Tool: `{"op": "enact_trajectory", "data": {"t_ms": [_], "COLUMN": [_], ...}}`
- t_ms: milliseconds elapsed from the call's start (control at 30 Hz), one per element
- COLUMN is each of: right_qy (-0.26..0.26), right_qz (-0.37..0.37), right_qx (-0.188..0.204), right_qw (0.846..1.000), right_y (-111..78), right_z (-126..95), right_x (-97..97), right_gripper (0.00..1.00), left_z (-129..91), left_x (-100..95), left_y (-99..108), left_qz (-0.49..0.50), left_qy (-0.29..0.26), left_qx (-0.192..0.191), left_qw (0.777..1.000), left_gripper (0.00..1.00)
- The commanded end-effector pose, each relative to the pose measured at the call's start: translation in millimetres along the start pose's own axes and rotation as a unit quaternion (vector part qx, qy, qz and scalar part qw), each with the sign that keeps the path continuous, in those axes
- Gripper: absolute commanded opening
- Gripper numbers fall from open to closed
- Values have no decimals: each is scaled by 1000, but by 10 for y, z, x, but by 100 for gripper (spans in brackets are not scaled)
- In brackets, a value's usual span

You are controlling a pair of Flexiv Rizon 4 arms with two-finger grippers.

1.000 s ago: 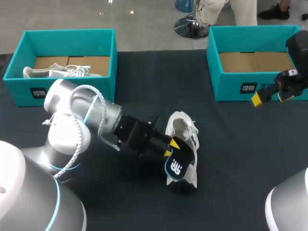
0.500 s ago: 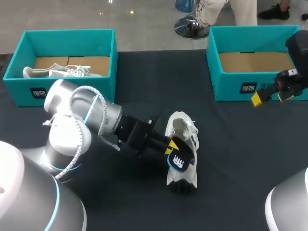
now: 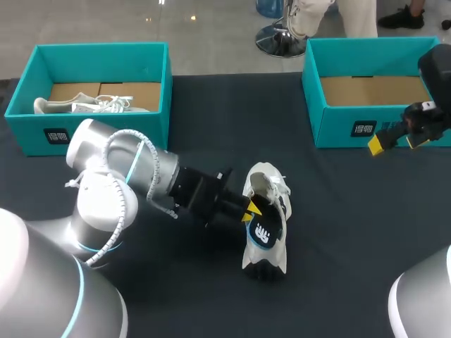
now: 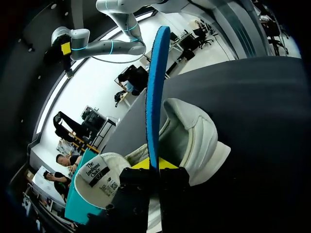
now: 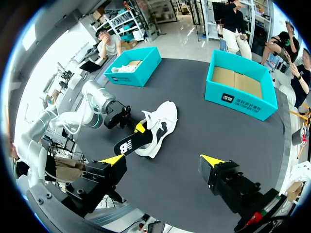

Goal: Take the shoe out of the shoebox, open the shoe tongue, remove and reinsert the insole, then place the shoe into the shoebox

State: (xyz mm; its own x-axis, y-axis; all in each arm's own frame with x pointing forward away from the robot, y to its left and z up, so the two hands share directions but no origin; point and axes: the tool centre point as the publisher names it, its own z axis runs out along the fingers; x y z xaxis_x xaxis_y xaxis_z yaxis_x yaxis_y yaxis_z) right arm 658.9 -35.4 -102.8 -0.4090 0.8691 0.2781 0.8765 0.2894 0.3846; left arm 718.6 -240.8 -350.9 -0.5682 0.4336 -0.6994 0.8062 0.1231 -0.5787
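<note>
Insole [image 3: 261, 229] pinched between left end effector [image 3: 249, 211] fingers beside white shoe [image 3: 262, 174] — right end effector [image 3: 396, 144] spread wide

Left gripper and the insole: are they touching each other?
Touching. In the left wrist view the left gripper has one yellow tip on each side of the insole, which stands edge-on between them with no gap.

Print on the insole, both shoeboxes and a shoe tag.
White letter logo on the black side of the insole [image 3: 262, 231], beside the shoe [image 3: 271, 193]. Small dark label with white characters, too small to make out, on the front wall of the left shoebox [image 3: 28, 137] and of the right shoebox [image 3: 331, 130]. Lines of dark print and a small square code on the tag [image 4: 99, 175] of the shoe's white flap.
</note>
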Motion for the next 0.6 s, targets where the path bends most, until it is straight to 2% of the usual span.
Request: {"op": "enact_trajectory", "data": {"t_ms": [33, 67, 100, 133, 200, 333, 600], "right_qy": [0, 0, 0, 0, 0, 0, 0], "right_qz": [1, 1, 1, 1, 1, 1, 1], "right_qx": [4, 4, 4, 4, 4, 4, 4], "right_qw": [1000, 1000, 1000, 1000, 1000, 1000, 1000], "right_y": [39, 39, 39, 39, 39, 39, 39], "right_z": [11, 11, 11, 11, 11, 11, 11], "right_x": [-4, -4, -4, -4, -4, -4, -4], "right_gripper": [100, 100, 100, 100, 100, 100, 100], "left_z": [51, 51, 50, 44, 36, -10, -90], "left_x": [8, 8, 12, 20, 23, 20, -7], "left_y": [64, 64, 64, 59, 51, 18, -104], "left_qz": [1, 0, 0, -2, -3, -6, -9], "left_qy": [0, 1, 2, 3, 4, 3, 1], "left_qx": [-2, -3, -3, -3, -3, -2, 8], "left_qw": [1000, 1000, 1000, 1000, 1000, 1000, 1000], "left_gripper": [0, 4, 13, 30, 45, 49, 44]}}
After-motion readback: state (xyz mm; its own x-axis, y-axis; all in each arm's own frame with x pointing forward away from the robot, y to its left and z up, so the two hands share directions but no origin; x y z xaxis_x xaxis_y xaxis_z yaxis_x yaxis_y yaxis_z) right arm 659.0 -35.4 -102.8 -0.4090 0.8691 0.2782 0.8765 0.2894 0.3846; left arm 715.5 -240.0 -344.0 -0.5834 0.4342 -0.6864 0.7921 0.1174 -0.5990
